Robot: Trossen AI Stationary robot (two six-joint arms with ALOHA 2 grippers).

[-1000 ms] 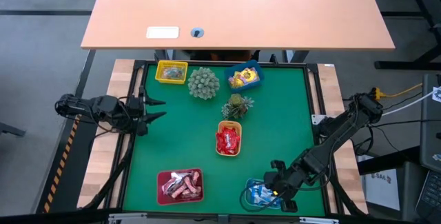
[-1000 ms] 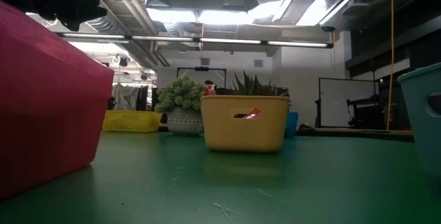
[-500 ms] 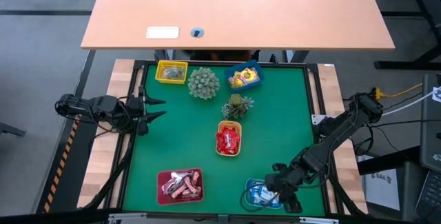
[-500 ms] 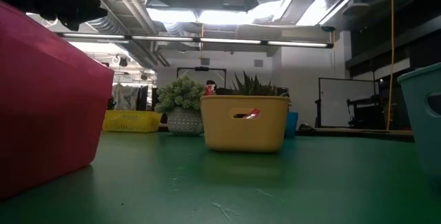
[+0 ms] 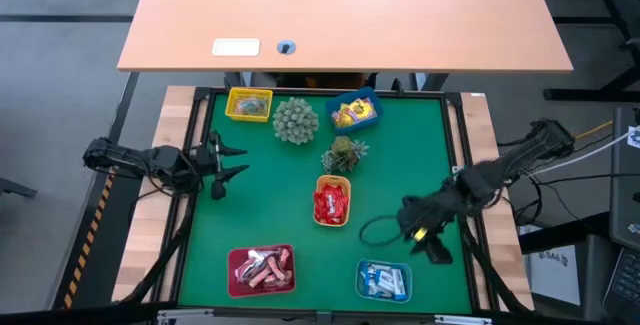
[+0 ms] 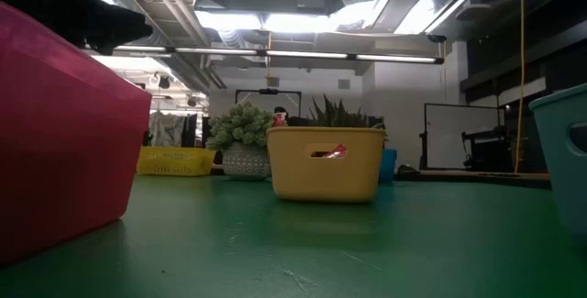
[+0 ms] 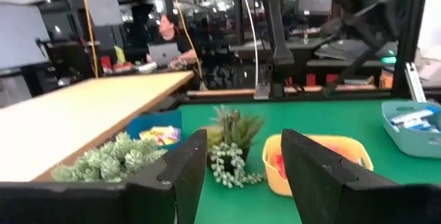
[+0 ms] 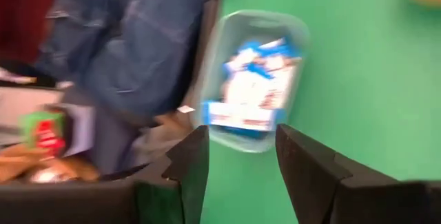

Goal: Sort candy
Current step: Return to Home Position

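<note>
The candy lies sorted in small trays on the green mat. Red sweets fill the orange tray (image 5: 332,202) and brown-pink ones the red tray (image 5: 262,269). Blue-white ones lie in the pale teal tray (image 5: 384,280) (image 8: 251,79). Yellow ones are in the blue tray (image 5: 354,113), and a few more sit in the yellow tray (image 5: 249,104). My right gripper (image 5: 430,245) (image 8: 241,176) hangs open and empty over the mat, up and to the right of the teal tray. At the mat's left edge my left gripper (image 5: 232,161) (image 7: 244,176) is open and empty too.
Two spiky green plant balls (image 5: 296,120) (image 5: 345,153) stand at the mat's far middle, between the trays. A dark cable loop (image 5: 372,230) hangs beside my right wrist. A wooden desk (image 5: 345,15) lies beyond the far edge. A person sits in the room behind it (image 7: 169,34).
My right gripper has risen from over the teal tray and swung toward the table's far right, leaving the tray and its blue-white candy in full view. My left gripper has edged a little toward the table's right.
</note>
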